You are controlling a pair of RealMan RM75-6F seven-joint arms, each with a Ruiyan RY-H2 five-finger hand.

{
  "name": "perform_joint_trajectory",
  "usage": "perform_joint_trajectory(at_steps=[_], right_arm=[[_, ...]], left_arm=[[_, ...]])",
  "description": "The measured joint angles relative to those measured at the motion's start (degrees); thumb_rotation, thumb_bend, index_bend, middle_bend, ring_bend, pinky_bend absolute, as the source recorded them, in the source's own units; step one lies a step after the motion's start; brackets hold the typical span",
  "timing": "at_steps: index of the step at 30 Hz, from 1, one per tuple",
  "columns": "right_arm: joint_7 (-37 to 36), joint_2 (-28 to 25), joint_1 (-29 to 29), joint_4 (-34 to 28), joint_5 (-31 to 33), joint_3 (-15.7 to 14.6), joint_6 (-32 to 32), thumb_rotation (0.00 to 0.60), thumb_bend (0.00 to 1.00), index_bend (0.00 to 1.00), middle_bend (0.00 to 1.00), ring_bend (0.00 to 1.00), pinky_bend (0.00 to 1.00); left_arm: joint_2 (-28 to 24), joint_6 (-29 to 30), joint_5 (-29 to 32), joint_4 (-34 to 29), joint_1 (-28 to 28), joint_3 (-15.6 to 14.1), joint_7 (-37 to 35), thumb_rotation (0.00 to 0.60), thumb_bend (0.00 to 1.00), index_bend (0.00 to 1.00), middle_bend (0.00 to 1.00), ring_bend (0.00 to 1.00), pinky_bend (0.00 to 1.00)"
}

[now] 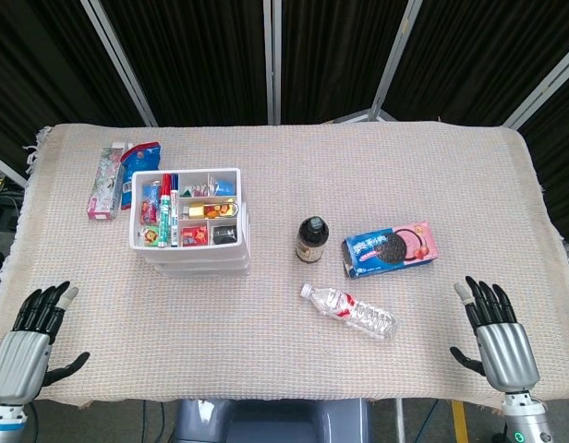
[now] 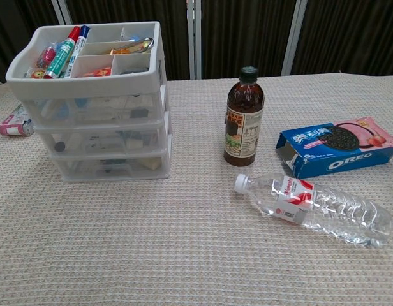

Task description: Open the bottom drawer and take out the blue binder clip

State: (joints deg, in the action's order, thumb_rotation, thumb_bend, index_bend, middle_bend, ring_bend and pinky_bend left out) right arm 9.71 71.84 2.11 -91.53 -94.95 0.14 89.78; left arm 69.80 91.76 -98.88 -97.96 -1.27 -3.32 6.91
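With both arms low at the near edge of the surface, I see my left hand and right hand spread wide, holding nothing. The bottom drawer of the white drawer unit sits closed, ahead and right of my left hand. I cannot pick out the blue binder clip inside.
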Motion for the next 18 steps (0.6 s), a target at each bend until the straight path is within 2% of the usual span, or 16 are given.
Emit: perform_joint_trajectory(at_steps=[2,7,14,18], right_arm=[[-0.2,-0.2,0.0,-0.1,0.1,0.0,0.0,0.6,0.0,0.0,0.0,0.0,0.0],[-0.7,-0.5,-0.1,-0.4,-0.1,0.0,0.3,0.6,0.0,0.0,0.0,0.0,0.0],[-1.2,-0.9,-0.2,-0.6,-0.6,-0.3,0.5,0.6,0.0,0.0,0.0,0.0,0.0],[-1.2,-0.9,-0.2,-0.6,-0.8,-0.4,0.4,0.6,0.0,0.0,0.0,0.0,0.0]], left_arm=[[0.8,0.1,-0.3,0.1,0.2,0.2,-0.4,0.6,0.47,0.0,0.53,0.55,0.42],[2.9,-0.9,-0.7,-0.5,1.2,0.1,-4.6,0.6,0.58,0.0,0.72,0.71,0.53],[4.6,-7.3,-0.5,-2.5,4.5,-1.4,-17.4,0.6,0.64,0.0,0.76,0.74,0.56],[4.8,-15.5,1.1,-4.1,8.4,-2.4,-28.0,0.6,0.64,0.0,0.76,0.74,0.56]])
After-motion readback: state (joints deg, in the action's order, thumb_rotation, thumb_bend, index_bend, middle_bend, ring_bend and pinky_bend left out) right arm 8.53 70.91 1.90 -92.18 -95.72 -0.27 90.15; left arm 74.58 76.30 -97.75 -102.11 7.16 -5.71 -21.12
